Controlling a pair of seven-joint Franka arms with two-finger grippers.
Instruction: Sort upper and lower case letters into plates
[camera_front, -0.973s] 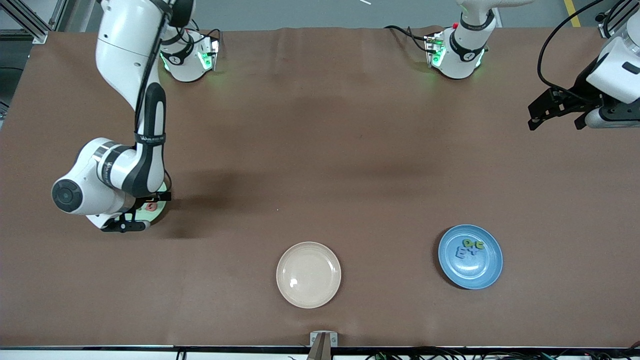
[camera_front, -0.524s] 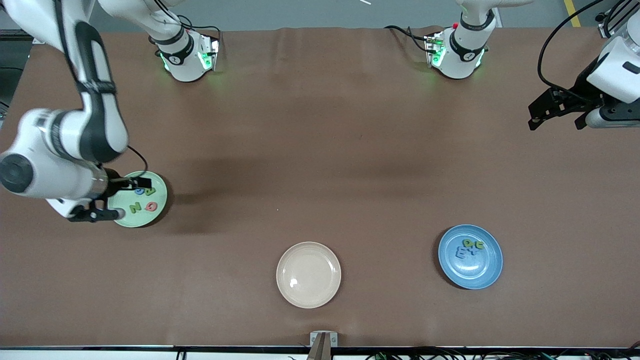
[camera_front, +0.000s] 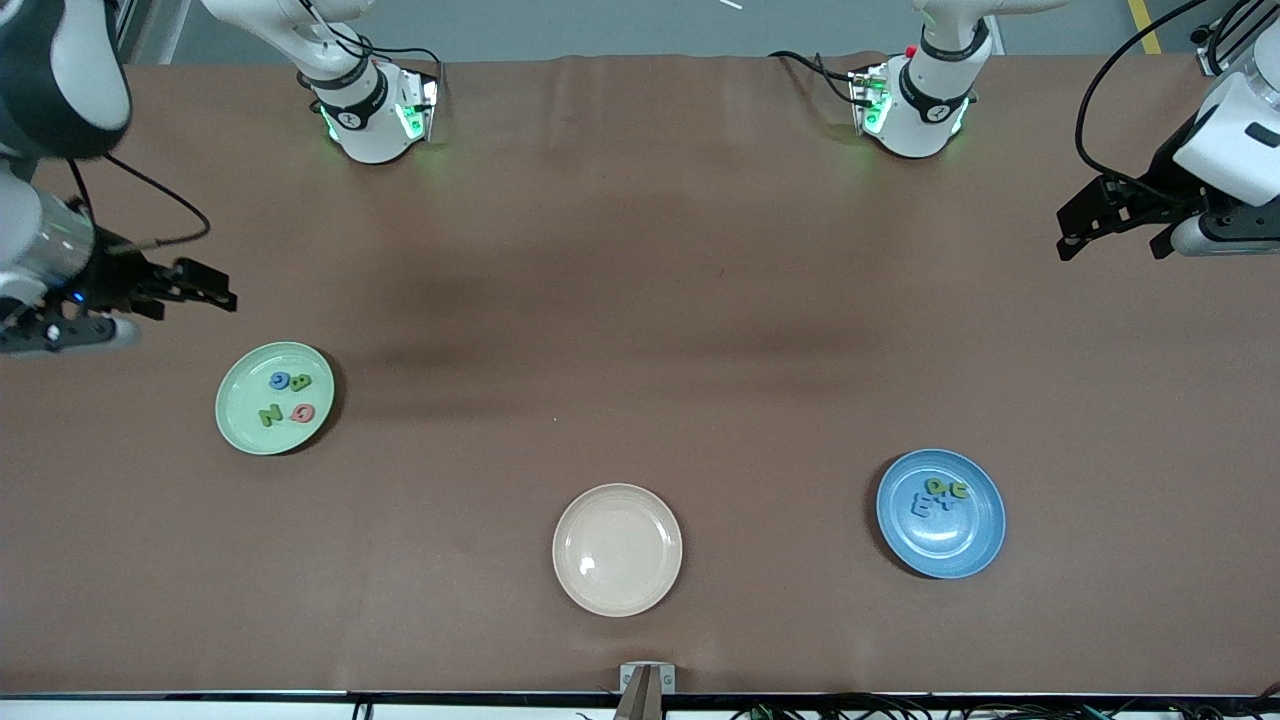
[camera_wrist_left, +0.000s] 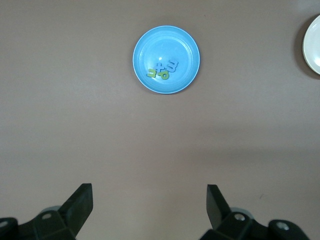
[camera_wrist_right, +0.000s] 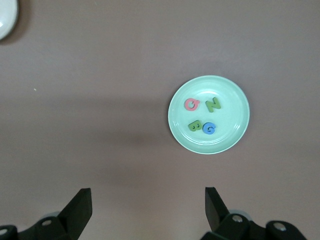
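The pale green plate (camera_front: 240, 420) lies toward the right arm's end of the table. It holds a blue letter (camera_front: 280, 379), a green letter (camera_front: 300, 381), a green N (camera_front: 270, 414) and a red letter (camera_front: 304, 412). The right wrist view shows the same plate (camera_wrist_right: 232, 127) and red letter (camera_wrist_right: 191, 104). The blue plate (camera_front: 975, 545) lies toward the left arm's end and holds a cluster of green and blue letters (camera_front: 940, 495). It also shows in the left wrist view (camera_wrist_left: 145, 45). My right gripper (camera_front: 185, 300) is open and empty, high beside the green plate. My left gripper (camera_front: 1112, 245) is open and empty and waits high over bare table.
A cream-beige plate (camera_front: 617, 590) lies empty near the front edge, between the two task plates. The arm bases (camera_front: 375, 120) (camera_front: 915, 110) stand along the table's edge farthest from the front camera. A brown cloth (camera_front: 640, 330) covers the table.
My right arm has risen off the pale green plate and swung toward its own end of the table, uncovering the letters there. The left arm has not moved.
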